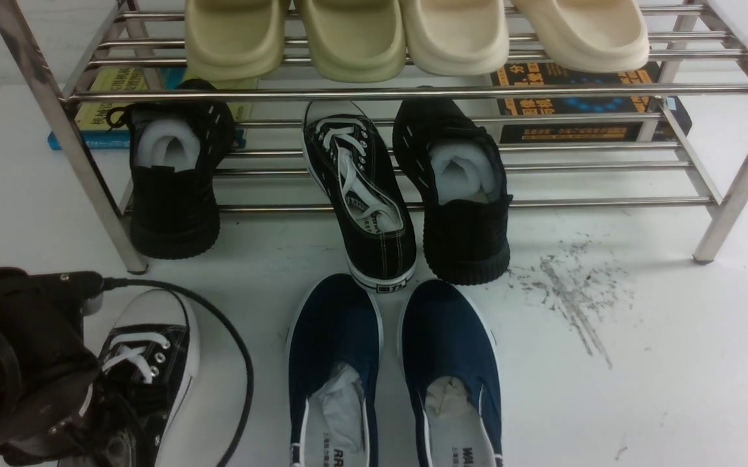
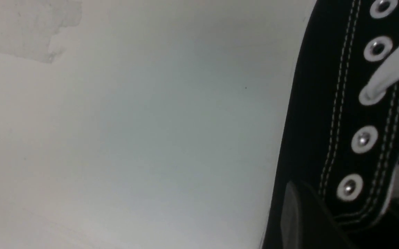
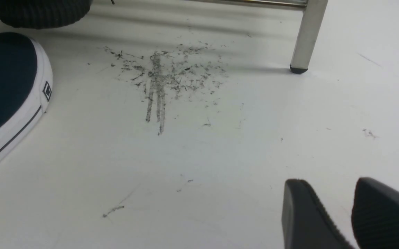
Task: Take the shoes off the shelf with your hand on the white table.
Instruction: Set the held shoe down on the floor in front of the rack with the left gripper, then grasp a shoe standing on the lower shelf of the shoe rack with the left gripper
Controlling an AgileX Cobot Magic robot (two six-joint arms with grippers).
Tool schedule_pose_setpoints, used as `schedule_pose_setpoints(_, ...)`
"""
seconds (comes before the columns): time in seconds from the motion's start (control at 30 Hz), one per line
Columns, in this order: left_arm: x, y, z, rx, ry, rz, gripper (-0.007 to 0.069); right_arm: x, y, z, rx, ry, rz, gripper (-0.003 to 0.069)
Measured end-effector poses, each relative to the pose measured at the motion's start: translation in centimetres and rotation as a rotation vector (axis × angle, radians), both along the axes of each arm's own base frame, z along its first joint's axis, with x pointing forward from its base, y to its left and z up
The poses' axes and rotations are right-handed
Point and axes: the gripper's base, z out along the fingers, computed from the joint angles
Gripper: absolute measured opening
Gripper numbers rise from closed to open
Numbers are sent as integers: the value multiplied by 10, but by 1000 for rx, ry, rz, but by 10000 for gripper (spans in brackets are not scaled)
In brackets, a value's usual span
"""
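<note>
Near left: left gripper [image 1: 111, 434] at one sneaker [image 1: 153, 350] on white table [image 1: 607, 389]; grip unclear, its wrist view shows one finger [image 2: 296, 214] beside eyelets [image 2: 363, 140]. Right gripper [image 3: 337, 214], wrist view only: spread, empty. Far: other sneaker [image 1: 361, 194] on shelf [image 1: 542, 202] lower tier.

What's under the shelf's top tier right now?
One black lace-up sneaker sits between the left slip-on and the right slip-on. Both are black and stuffed with white paper. All three overhang the front rod. Behind lie books, partly covered by rods and shoes.
</note>
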Motion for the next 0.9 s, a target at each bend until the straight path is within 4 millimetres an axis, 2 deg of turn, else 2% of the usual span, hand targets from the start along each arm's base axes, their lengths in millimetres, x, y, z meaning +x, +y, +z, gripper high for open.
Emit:
schedule_pose_setpoints(0.07,1,-1,8,-9,-9,20,281,0,0,0,0,0,0,237)
schedule_pose_setpoints(0.13,2,0,16,-7,-19,36,312,0,0,0,0,0,0,237)
schedule_pose_setpoints(0.17,2,1,30,-4,-34,62,355,0,0,0,0,0,0,237)
schedule_pose_setpoints(0.2,3,1,34,-8,-45,64,358,0,0,0,0,0,0,237)
schedule_pose_setpoints(0.23,4,1,51,-28,-78,85,379,0,0,0,0,0,0,237)
schedule_pose_setpoints(0.27,4,1,52,-30,-79,86,380,0,0,0,0,0,0,237)
schedule_pose_setpoints(0.3,6,-2,68,-72,-110,92,382,0,0,0,0,0,0,237)
schedule_pose_setpoints(0.33,6,-2,72,-80,-117,90,382,0,0,0,0,0,0,237)
schedule_pose_setpoints(0.37,8,-7,84,-126,-132,80,376,0,0,0,0,0,0,237)
schedule_pose_setpoints(0.53,20,-27,111,-269,-159,-52,284,0,0,0,0,0,0,237)
schedule_pose_setpoints(0.63,38,-46,117,-317,-152,-154,134,0,0,0,0,0,0,237)
schedule_pose_setpoints(0.7,48,-56,115,-339,-124,-184,55,0,0,0,0,0,0,237)
schedule_pose_setpoints(0.77,59,-65,112,-356,-102,-210,14,0,0,0,0,0,0,237)
schedule_pose_setpoints(0.9,87,-88,97,-401,-52,-221,1,0,0,0,0,0,0,237)
